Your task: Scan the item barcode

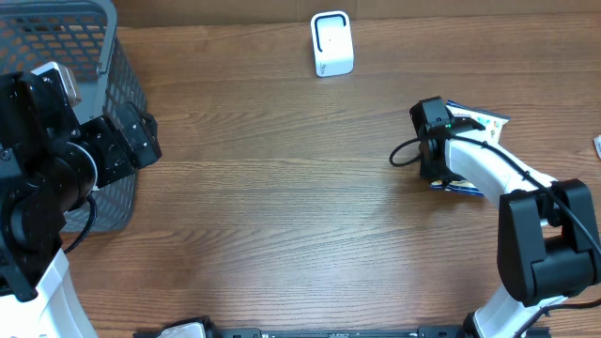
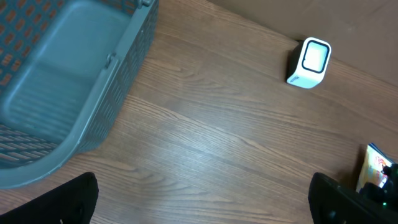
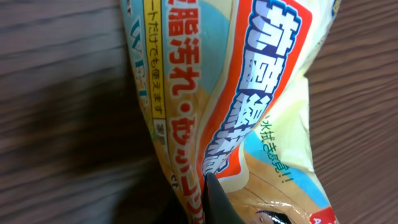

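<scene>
The item, a yellow and orange packet with Japanese print, lies on the wooden table at the right. My right gripper is shut on a fold of the packet, with one dark finger pressed into the film. From overhead the right gripper covers the packet's left part. No barcode shows in any view. The white scanner stands at the back centre, also in the left wrist view as the scanner. My left gripper hangs open over bare wood beside the basket, holding nothing.
A grey mesh basket stands at the back left, its rim close under my left arm. Wood table stretches between the two arms. A small pale object shows at the right edge.
</scene>
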{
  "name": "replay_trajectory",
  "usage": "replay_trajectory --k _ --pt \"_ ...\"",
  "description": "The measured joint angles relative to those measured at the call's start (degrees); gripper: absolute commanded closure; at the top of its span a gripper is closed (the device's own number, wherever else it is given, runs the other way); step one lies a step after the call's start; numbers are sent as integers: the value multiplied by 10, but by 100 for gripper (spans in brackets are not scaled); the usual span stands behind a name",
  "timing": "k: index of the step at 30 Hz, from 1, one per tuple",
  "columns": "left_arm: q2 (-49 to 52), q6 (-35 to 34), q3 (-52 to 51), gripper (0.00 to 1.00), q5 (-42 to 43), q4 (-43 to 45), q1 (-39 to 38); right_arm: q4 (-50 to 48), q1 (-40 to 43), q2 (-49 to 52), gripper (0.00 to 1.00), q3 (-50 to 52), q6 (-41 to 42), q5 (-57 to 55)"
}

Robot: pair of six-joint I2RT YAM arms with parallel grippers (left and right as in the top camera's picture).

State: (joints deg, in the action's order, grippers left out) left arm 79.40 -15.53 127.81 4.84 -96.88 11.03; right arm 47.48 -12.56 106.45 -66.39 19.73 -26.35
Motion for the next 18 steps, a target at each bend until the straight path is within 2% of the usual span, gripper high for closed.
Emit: replay_trajectory --k 5,7,9,13,18 --pt "0 0 0 0 0 0 0 90 2 0 96 -109 -12 165" --pt "0 0 0 0 0 0 0 110 2 -1 96 -181 -33 309" --pt "0 0 0 0 0 0 0 102 1 -1 96 -208 -43 405" --pt "0 0 0 0 0 0 0 93 -3 -1 96 -214 -62 622" --pt "0 0 0 0 0 0 0 13 -30 -1 96 -164 -52 783"
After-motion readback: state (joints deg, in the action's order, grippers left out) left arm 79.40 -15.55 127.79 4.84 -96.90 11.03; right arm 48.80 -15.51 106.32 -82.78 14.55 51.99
